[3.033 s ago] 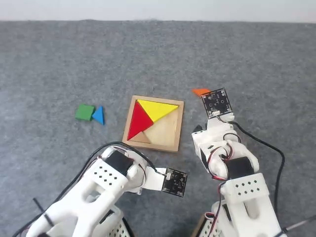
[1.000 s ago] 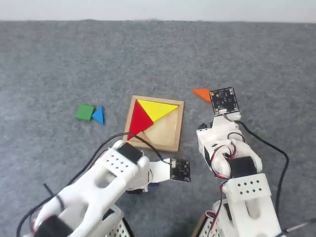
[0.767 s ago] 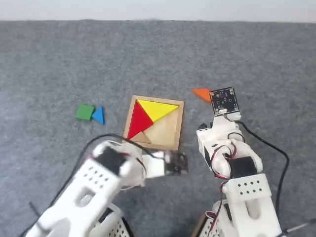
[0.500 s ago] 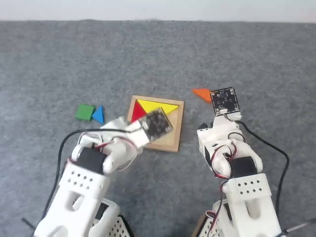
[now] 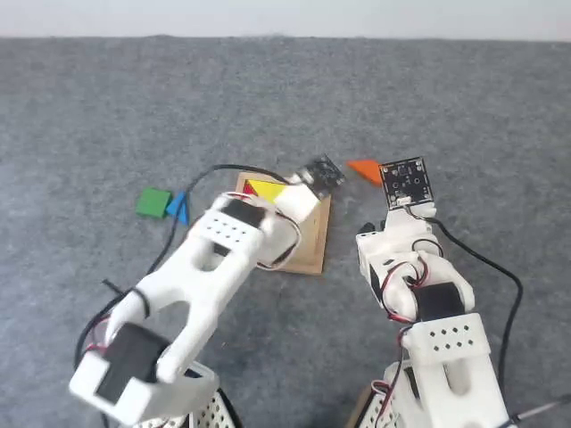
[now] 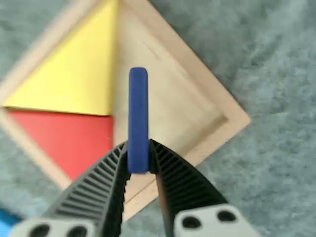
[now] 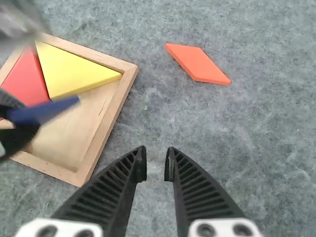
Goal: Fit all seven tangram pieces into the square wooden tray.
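the left gripper [image 6: 138, 148] is clamped on a thin dark blue wooden tangram piece [image 6: 138, 108]. it holds the piece on edge by one end, and the rest sticks out past the fingertips over the square wooden tray [image 6: 217, 116]. directly under the piece is the bare floor of the tray. to one side of the jaws, a large yellow triangle [image 6: 74, 74] and a large red triangle [image 6: 64, 143] are already seated, touching each other along one edge.

the piece looks light, stiff and smooth-faced. pinched across its flat faces it could pivot or slip, so i'd guess it has to be tilted flat and let down gently against the yellow triangle's edge rather than dropped.

the right gripper [image 7: 155, 155] hangs over grey carpet just beside the tray's rim, its jaws only a slit apart with nothing between them. ahead of it, well apart, lies a flat orange parallelogram [image 7: 197, 63]. it should be easiest to take across its short width.

a green square [image 5: 153, 201] and a small blue triangle [image 5: 178, 207] lie side by side beyond the tray's far side from that gripper.
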Robot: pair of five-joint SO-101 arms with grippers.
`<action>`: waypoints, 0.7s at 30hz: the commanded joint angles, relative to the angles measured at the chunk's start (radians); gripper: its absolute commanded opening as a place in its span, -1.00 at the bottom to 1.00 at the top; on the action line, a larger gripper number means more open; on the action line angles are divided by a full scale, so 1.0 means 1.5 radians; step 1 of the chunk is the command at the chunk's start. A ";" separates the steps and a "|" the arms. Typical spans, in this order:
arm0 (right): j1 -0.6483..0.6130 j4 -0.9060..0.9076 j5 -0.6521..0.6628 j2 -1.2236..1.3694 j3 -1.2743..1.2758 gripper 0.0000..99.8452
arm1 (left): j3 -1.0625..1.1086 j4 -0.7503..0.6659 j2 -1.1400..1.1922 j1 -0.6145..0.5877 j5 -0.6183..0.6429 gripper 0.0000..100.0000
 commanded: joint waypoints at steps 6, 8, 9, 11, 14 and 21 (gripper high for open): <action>0.004 -0.015 -0.009 -0.001 -0.044 -0.83 | -0.029 -0.040 0.014 0.011 0.053 -0.97; 0.003 -0.015 -0.009 -0.001 -0.044 -0.83 | -0.024 -0.052 0.014 0.012 0.069 -0.97; 0.003 -0.015 -0.009 -0.001 -0.044 -0.83 | -0.022 -0.061 0.014 0.011 0.082 -0.97; 0.003 -0.015 -0.009 -0.001 -0.043 -0.83 | -0.022 -0.066 0.014 0.011 0.097 -0.97; 0.003 -0.015 -0.009 -0.001 -0.043 -0.83 | -0.022 -0.066 0.014 0.017 0.110 -0.97; 0.002 -0.012 -0.009 -0.001 -0.043 -0.83 | -0.028 -0.069 0.044 0.017 0.180 -0.97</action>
